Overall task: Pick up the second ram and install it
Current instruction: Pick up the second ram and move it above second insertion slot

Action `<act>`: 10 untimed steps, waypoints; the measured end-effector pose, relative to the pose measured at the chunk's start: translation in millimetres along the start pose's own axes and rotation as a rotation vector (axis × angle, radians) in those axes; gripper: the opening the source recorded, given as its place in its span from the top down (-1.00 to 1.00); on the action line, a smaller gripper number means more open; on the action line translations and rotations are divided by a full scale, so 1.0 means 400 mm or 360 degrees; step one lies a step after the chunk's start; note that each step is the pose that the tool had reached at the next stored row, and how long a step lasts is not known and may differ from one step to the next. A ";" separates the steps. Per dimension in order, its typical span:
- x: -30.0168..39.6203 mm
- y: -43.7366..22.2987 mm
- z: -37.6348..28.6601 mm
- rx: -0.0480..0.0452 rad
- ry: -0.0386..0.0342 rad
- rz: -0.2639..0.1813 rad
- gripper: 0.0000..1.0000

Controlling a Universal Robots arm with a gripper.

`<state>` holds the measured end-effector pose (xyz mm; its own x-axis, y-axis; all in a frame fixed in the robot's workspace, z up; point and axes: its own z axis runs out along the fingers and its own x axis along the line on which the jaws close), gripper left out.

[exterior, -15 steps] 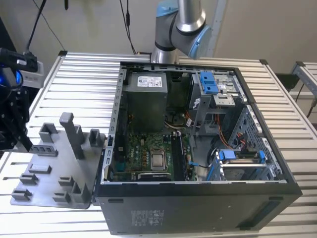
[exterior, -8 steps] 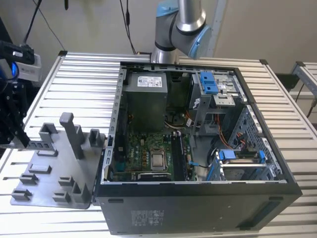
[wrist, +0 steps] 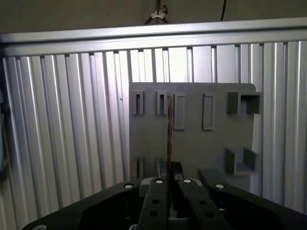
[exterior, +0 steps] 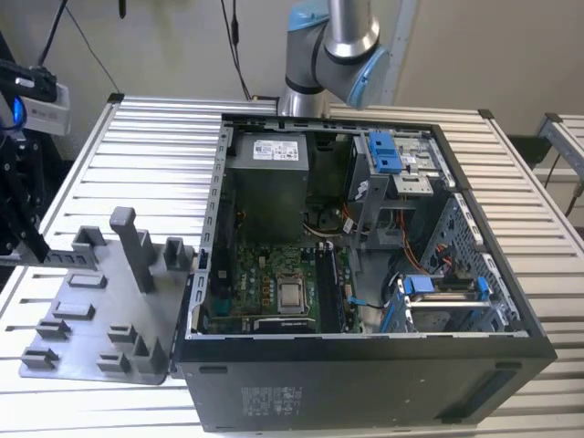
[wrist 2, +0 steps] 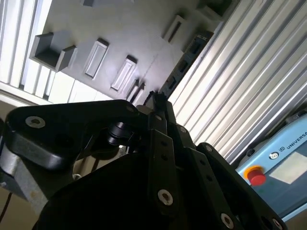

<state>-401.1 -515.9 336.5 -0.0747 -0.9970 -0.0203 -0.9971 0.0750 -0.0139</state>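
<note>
Grasp of the second ram (exterior: 73, 260) at the grey plastic post fixture (exterior: 100, 338).
Exterior view: the thin dark circuit-board stick runs along the fixture edge away from the open black computer case (exterior: 365, 392); the black fingers (exterior: 27, 228) meet its end above the slatted metal counter (exterior: 155, 137). Second wrist view: the second ram (wrist 2: 189, 55) shows its chip row, reaching out from the fingers (wrist 2: 160, 143). First wrist view: the stick (wrist: 168, 129) is edge-on, and the fingers appear clamped on it. Judged light, stiff, fragile: hold board edges, not chips.

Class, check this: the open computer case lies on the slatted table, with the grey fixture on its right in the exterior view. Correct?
No. In the exterior view the grey fixture stands on the left of the computer case, which lies open on the slatted table.
</note>
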 end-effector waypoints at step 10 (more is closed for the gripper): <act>-0.001 0.000 -0.040 0.0000 0.0000 0.0000 0.72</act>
<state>-401.2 -515.9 352.4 -0.0747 -0.9970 -0.0204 -0.9971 0.0750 -0.0139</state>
